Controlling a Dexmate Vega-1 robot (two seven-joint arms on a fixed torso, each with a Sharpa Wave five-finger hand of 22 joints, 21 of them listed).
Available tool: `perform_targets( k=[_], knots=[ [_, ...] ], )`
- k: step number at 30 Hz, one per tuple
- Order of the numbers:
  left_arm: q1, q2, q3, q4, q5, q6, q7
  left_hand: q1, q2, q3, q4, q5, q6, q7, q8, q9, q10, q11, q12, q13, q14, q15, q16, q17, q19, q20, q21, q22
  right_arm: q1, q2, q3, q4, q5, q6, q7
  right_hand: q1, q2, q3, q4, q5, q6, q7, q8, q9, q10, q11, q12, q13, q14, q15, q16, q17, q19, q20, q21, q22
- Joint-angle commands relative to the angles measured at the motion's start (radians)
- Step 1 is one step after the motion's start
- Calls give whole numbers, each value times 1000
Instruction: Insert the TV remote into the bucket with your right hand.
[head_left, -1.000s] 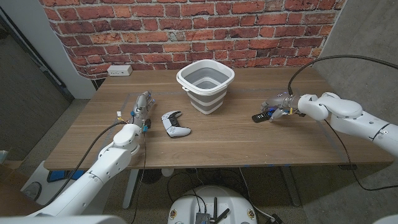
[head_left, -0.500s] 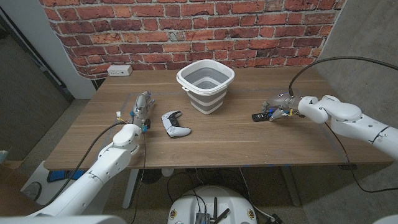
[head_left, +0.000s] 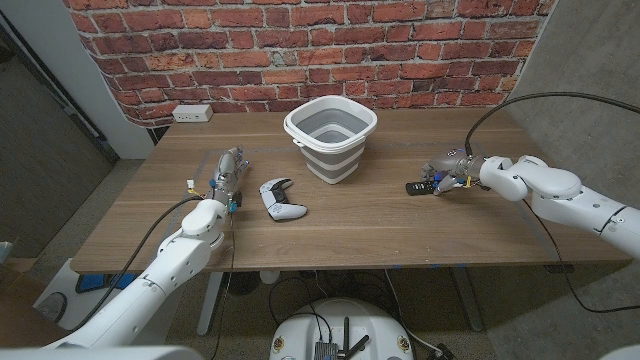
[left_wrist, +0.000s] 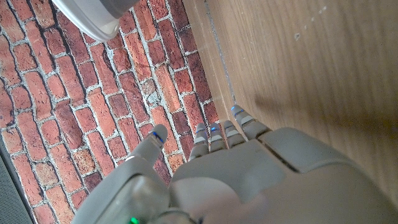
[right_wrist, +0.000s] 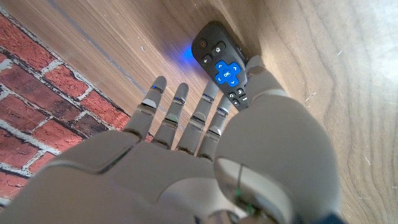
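Observation:
The black TV remote (head_left: 419, 187) with blue buttons lies flat on the wooden table, right of the grey and white bucket (head_left: 330, 135). My right hand (head_left: 447, 172) holds it between thumb and fingers. In the right wrist view the remote (right_wrist: 225, 65) is on the wood, my right hand (right_wrist: 199, 155) has its fingers stretched out beside it, and the thumb (right_wrist: 261, 84) covers the remote's near end. The remote is gripped. My left hand (head_left: 230, 170) hovers above the table at the left with straight fingers, holding nothing.
A white and black game controller (head_left: 280, 198) lies between my left hand and the bucket. A white outlet box (head_left: 192, 113) sits at the table's back left by the brick wall. The bucket's rim (left_wrist: 93, 15) shows in the left wrist view.
My right forearm has shifted slightly and the hand has settled a little closer over the remote. The remote, bucket and left hand have stayed put.

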Motion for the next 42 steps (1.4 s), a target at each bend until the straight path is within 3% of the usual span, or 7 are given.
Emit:
perform_targets(
  k=[1,12,42],
  knots=[
    [10,-2,1,-3,-4,-3,1,-2,81,3,2,1,5,-2,4,5,2,-3,2,4,5,-1,3,3,7,-35,2,6,-1,-15,17,-24,11,-6,10,-1,11,-7,2,5,11,-1,6,2,78,-60,4,0,8,-138,11,5,5,-7,-3,3],
    [7,-8,5,7,-5,-5,-2,-2,80,3,2,0,7,-3,4,5,2,-2,2,4,5,0,2,2,7,-36,2,6,1,-35,42,-53,38,-9,41,-7,26,-10,6,9,21,-1,9,0,101,-61,0,-1,11,-146,20,8,2,-9,-3,3],
    [-34,-6,17,28,10,-16,-30,-1,81,2,-1,0,9,-4,4,5,2,-3,2,4,4,-2,2,2,6,-37,2,6,-89,-142,177,-227,130,-115,80,8,52,3,-3,19,82,0,28,-9,154,-60,-2,3,41,-158,25,-3,6,-9,-3,2]
  ],
)
